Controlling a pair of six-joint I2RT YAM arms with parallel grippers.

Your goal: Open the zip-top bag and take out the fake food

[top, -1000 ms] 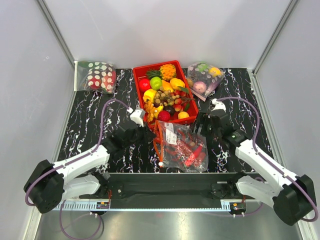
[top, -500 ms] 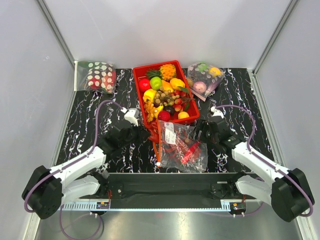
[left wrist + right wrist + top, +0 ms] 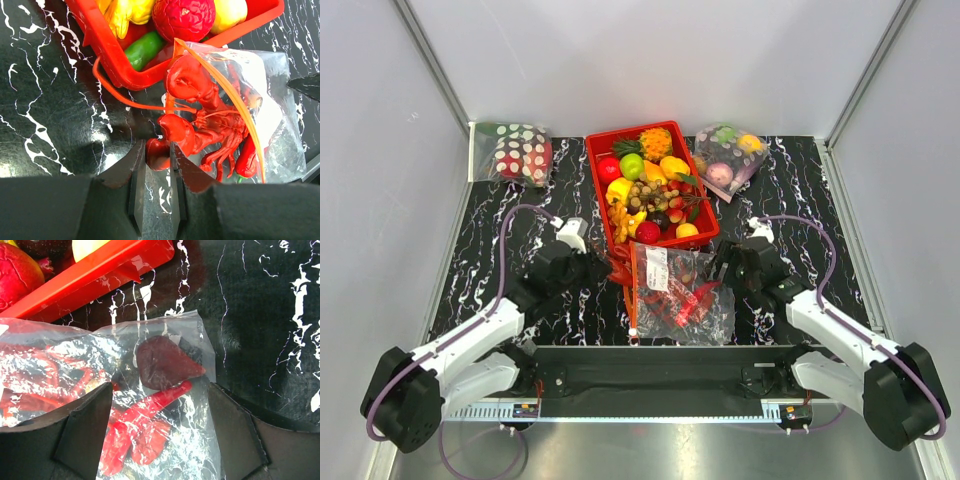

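Note:
The zip-top bag [image 3: 692, 297] lies in front of the red basket, its orange zip strip [image 3: 225, 86] open at the left end. My left gripper [image 3: 157, 152] is shut on a claw of the red lobster [image 3: 202, 127]. The lobster's front half sticks out of the bag mouth. In the top view the left gripper [image 3: 611, 268] is at the bag's left edge. My right gripper [image 3: 160, 425] is open, its fingers straddling the bag's right end [image 3: 200, 455]. The red chili [image 3: 150, 412] and a dark brown piece [image 3: 162, 364] lie inside. In the top view the right gripper [image 3: 722, 272] is at the bag's right edge.
A red basket [image 3: 603, 200] of mixed plastic fruit stands just behind the bag, touching it. A white-dotted red bag [image 3: 517, 152] lies at the back left. A clear bag of pastel fruits [image 3: 728, 156] lies at the back right. Grey walls close the sides.
My left arm has drawn back to the left. The right gripper has moved nearer. The bag has stayed in about the same place.

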